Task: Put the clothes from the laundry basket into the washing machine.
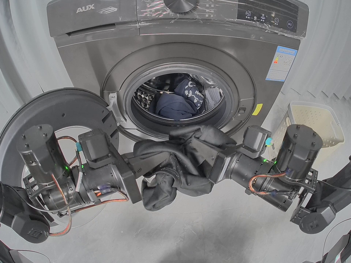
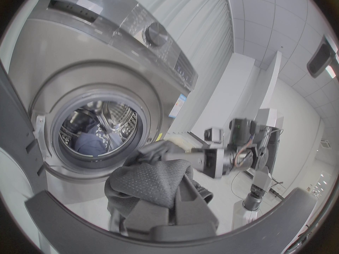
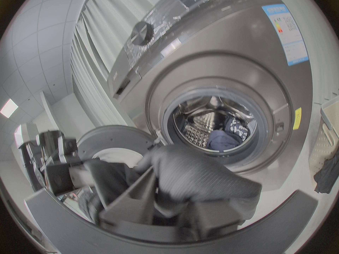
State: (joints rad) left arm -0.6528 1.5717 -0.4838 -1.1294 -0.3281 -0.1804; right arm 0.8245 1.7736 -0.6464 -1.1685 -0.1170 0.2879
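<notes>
As it hung in the air just before the open washing machine (image 1: 175, 37), the black garment (image 1: 179, 168) lay side to side, stretched between the left gripper (image 1: 153, 162) and right gripper (image 1: 199, 152), the left clenched on it, the right opening, its lower fold drooping floorward.

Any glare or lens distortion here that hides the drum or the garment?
Head view: glare on the film-wrapped control panel; the clothes in the drum and the black garment stay visible. Left wrist view: heavy fisheye bows the washing machine, corners dark. Right wrist view: same fisheye, bright streaks on the panel.
</notes>
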